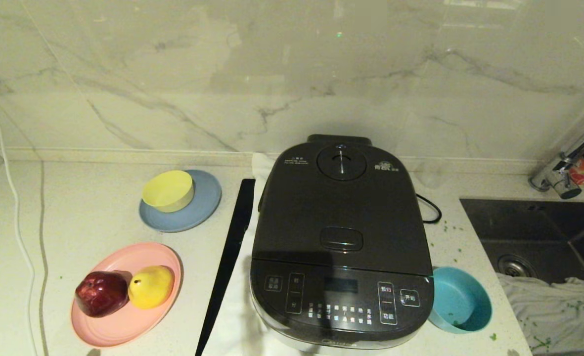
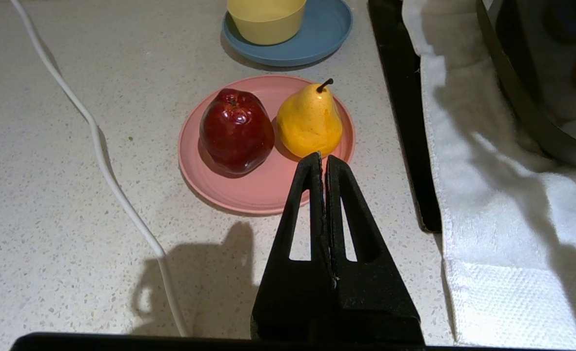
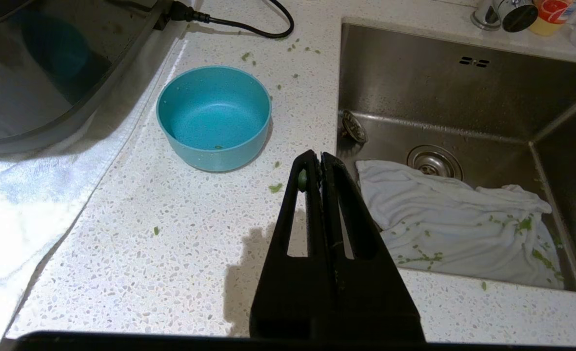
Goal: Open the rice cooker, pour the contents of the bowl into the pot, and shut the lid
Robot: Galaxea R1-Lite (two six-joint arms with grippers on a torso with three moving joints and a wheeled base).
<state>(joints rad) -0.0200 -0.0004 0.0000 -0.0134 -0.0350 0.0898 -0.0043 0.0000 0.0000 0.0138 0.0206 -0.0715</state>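
Your right gripper is closed on nothing, above the counter near the sink edge; left gripper also closed, parked by the pink plate. Bowl sits almost empty beside the rice cooker, lid down. Risk: stray arm motion knocking the bowl into the sink.

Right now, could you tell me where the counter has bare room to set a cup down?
Bare counter lies left of the pink plate, past the white cable, and in front of the teal bowl beside the sink. Around the rice cooker it is crowded.

Marble wall, speckled counter (steel sink)
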